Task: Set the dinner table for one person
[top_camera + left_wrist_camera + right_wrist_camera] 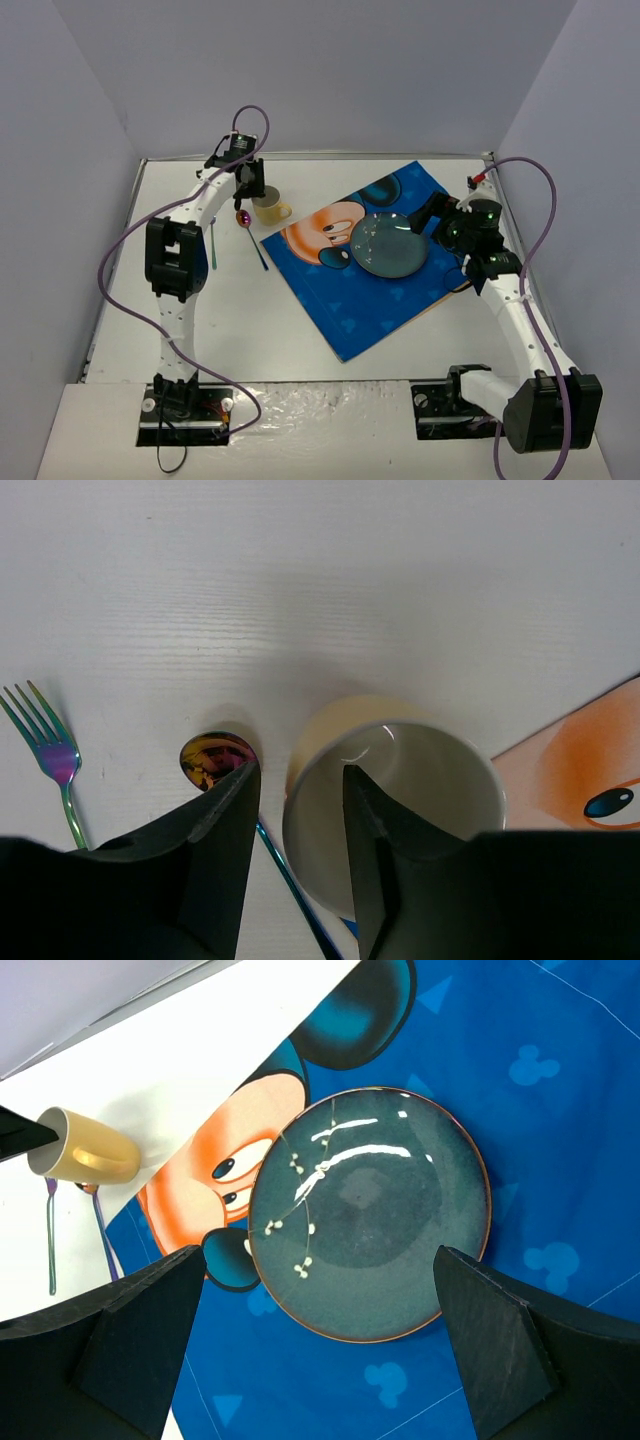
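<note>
A tan mug (270, 208) stands on the white dinner table (250, 330), just off the blue cartoon-mouse placemat (350, 290). My left gripper (298, 768) is closing and straddles the left wall of the mug (420, 770), one finger inside and one outside. A dark teal plate (390, 245) lies on the placemat. Above the plate (370, 1210) my right gripper (320, 1250) hangs wide open and holds nothing.
An iridescent spoon (210, 758) lies right beside the mug under the outer left finger. An iridescent fork (50, 750) lies further left. Grey walls close off the table's far and side edges.
</note>
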Controlling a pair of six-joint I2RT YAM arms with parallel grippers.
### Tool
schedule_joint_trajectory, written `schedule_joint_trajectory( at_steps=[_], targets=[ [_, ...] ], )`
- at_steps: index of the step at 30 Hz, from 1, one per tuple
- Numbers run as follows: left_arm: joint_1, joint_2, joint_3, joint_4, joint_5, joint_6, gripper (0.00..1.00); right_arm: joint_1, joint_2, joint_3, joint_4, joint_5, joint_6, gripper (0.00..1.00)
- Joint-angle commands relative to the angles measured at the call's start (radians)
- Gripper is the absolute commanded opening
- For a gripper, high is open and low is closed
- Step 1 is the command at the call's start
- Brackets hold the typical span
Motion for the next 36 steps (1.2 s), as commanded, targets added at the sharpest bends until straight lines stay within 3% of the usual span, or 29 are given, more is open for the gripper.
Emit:
schedule_joint_trajectory(
  at_steps=[1,6,7,8,11,16,25,36],
  targets=[
    [0.005,-0.028,0.052,-0.002,-0.021,0.01,0.33,0.006,-0.011,-0.006,0.071,-0.026,-0.031,0.95],
    [0.005,-0.024,0.053,-0.016,-0.021,0.021,0.25,0.007,-0.019,-0.015,0.079,-0.054,-0.042,0.95],
    [0.005,-0.026,0.052,-0.016,-0.021,0.024,0.21,0.006,-0.022,-0.02,0.084,-0.061,-0.044,0.95],
    [0.005,-0.029,0.052,-0.014,-0.021,0.024,0.12,0.008,-0.024,-0.021,0.088,-0.066,-0.048,0.95],
    [0.005,-0.043,0.047,-0.007,-0.021,0.03,0.0,0.017,-0.018,-0.016,0.092,-0.07,-0.065,0.94],
    [0.004,-0.103,0.051,-0.017,-0.002,0.049,0.0,0.084,0.004,0.014,0.132,-0.079,-0.127,0.93],
    [-0.062,-0.324,0.036,-0.146,-0.009,0.105,0.0,0.44,0.213,0.255,0.091,0.045,-0.427,0.93],
    [-0.199,-0.504,-0.037,-0.271,-0.05,0.083,0.0,0.62,0.414,0.496,0.033,-0.033,-0.637,0.85]
  ],
)
